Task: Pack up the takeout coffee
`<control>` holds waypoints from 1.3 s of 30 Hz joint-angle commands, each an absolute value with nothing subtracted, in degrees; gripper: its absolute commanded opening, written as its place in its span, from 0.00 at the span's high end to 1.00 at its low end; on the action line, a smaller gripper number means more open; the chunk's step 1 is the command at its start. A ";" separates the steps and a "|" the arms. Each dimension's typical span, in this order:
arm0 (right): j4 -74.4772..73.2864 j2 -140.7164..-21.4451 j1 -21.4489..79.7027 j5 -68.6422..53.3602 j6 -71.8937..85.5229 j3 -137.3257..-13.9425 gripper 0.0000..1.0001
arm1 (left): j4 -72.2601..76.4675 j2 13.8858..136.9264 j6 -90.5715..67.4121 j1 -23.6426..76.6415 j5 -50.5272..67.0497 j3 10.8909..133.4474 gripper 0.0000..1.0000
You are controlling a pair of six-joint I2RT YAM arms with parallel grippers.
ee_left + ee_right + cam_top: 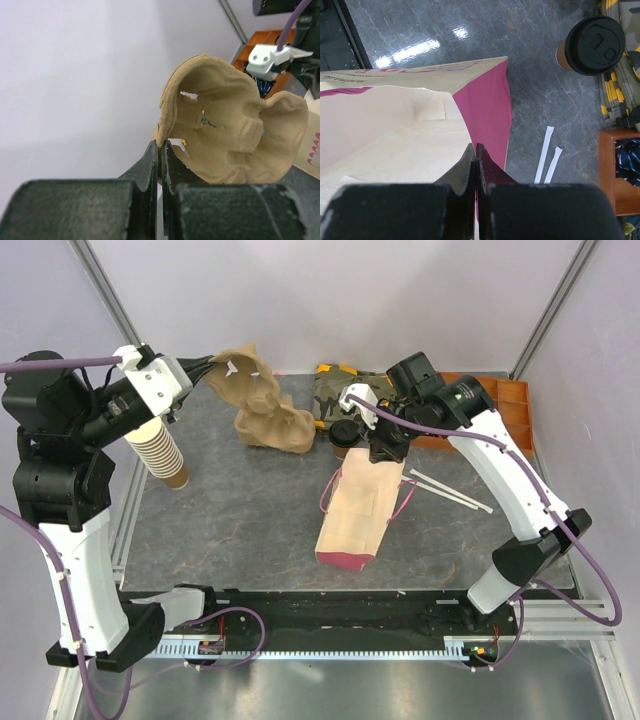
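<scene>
The dark, glossy marbled table (pixel 230 510) carries a cream paper bag (pixel 355 520) with magenta gussets. The right pincer (pixel 476 155) is clenched on the bag's mouth edge. Left of the bag, the left pincer (pixel 161 150) grips the rim of a lumpy moulded-pulp carrier (pixel 225 135). The takeout coffee (pixel 594 45), tan with a round black lid, stands upright just beyond the bag's mouth.

Bright, even overhead light; shadows soft. White glare patches on the glossy table (pixel 410 52) ahead and left of my right gripper (pixel 473 146). Both grippers blur close to the lens. Wall (pixel 75 75) left of my left gripper (pixel 161 143) is washed out.
</scene>
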State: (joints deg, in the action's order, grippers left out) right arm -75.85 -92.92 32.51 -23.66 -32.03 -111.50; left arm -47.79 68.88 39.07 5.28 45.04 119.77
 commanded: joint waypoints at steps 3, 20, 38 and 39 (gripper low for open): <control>-72.86 -95.01 32.70 -22.59 -27.25 -114.43 1.00 | -39.12 68.12 36.13 5.89 55.18 121.29 0.96; -72.25 -97.91 32.70 -21.18 -25.40 -116.46 1.00 | -36.12 71.63 45.33 28.44 45.45 116.12 0.97; -71.37 -98.00 32.70 -20.66 -24.43 -115.84 1.00 | -34.01 67.76 63.11 49.57 21.80 100.71 0.98; -71.37 -97.91 32.70 -20.74 -24.61 -115.67 1.00 | -34.01 68.02 63.02 49.57 21.97 102.38 0.98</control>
State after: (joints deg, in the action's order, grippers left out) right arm -72.86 -97.62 32.51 -20.62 -25.26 -113.84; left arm -37.30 68.69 59.83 49.45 25.30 98.30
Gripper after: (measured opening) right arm 0.008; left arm 0.037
